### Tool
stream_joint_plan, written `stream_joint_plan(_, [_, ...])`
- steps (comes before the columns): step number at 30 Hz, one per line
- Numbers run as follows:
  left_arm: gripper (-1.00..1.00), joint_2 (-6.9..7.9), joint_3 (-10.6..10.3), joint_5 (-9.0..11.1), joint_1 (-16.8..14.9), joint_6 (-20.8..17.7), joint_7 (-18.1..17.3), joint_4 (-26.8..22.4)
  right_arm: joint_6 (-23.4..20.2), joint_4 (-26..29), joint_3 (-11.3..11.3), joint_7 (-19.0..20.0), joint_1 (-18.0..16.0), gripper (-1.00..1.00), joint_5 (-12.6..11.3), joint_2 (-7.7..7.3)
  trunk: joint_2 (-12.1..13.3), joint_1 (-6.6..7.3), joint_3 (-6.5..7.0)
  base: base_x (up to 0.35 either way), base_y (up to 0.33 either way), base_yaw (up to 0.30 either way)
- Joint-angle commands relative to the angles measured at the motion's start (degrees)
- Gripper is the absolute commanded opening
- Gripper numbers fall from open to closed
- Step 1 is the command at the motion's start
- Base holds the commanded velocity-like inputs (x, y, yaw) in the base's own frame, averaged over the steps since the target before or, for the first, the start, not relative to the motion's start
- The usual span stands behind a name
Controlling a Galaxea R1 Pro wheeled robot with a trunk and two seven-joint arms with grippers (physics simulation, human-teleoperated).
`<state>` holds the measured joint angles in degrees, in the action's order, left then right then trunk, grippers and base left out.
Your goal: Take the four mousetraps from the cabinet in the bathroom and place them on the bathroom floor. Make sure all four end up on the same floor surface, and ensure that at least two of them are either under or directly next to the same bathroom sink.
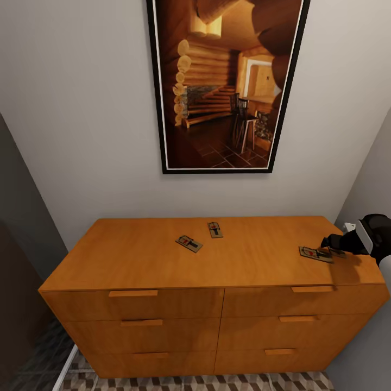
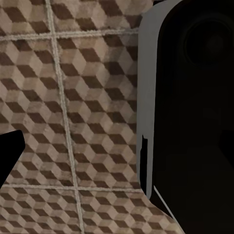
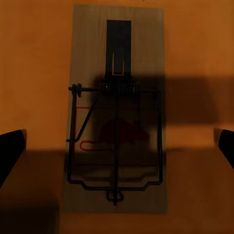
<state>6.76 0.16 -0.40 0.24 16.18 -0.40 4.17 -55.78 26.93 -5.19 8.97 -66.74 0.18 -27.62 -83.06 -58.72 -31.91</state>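
Right gripper [image 1: 329, 248]: at the right end of the cabinet top, just over a mousetrap; in the right wrist view its two dark fingertips [image 3: 10, 151] stand wide apart at either edge of the picture, holding nothing.
Mousetrap under the right gripper [image 3: 117, 109]: flat on the wood, lying between the spread fingers without touching them; a dark wire frame and spring cross the board, a black tab sits at one end, and a red mouse outline is printed on the board. No readable lettering on it; part of it lies in the gripper's shadow.
Second trap at the right end: a sliver of another board [image 1: 338, 253] shows just beside the first, mostly hidden by the gripper.
Other mousetraps: two more lie near the middle of the top toward the wall, one [image 1: 189, 243] skewed, the other [image 1: 215, 229] lengthwise, close to each other but apart.
Cabinet [image 1: 141, 260]: orange-brown, with rows of closed drawers and wooden bar handles.
Left gripper: the left wrist view shows one dark fingertip [image 2: 9, 156] at the edge of the picture; whether the jaws are apart or closed cannot be told.
Bathroom floor [image 2: 73, 97]: cube-patterned tiles with pale grout.
Wall: a framed picture [image 1: 225, 81] of a log-cabin interior hangs above the cabinet; no writing on it.
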Motion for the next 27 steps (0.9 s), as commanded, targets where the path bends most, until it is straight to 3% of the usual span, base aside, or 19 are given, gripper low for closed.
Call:
stream_joint_plan(1, [1.0, 0.01, 0.0, 0.0, 0.0, 0.3, 0.0, 0.1, -0.2, -0.6, -0.2, 0.2, 0.0, 1.0, 0.4, 0.02, 0.0, -0.01, -0.06, 0.0, 0.0, 0.0])
stream_joint_plan(3, [1.0, 0.01, 0.0, 0.0, 0.0, 0.3, 0.0, 0.1, -0.2, -0.6, -0.2, 0.2, 0.0, 1.0, 0.4, 0.02, 0.0, -0.01, -0.06, 0.0, 0.0, 0.0])
stream_joint_plan(4, [1.0, 0.01, 0.0, 0.0, 0.0, 0.3, 0.0, 0.1, -0.2, -0.6, -0.2, 0.2, 0.0, -1.0, 0.4, 0.02, 0.0, -0.01, -0.06, 0.0, 0.0, 0.0])
stream_joint_plan(27, [1.0, -0.17, 0.0, 0.0, 0.0, 0.3, 0.0, 0.1, -0.2, -0.6, -0.2, 0.2, 0.0, -1.0, 0.6, -0.04, 0.0, -0.01, -0.06, 0.0, 0.0, 0.0])
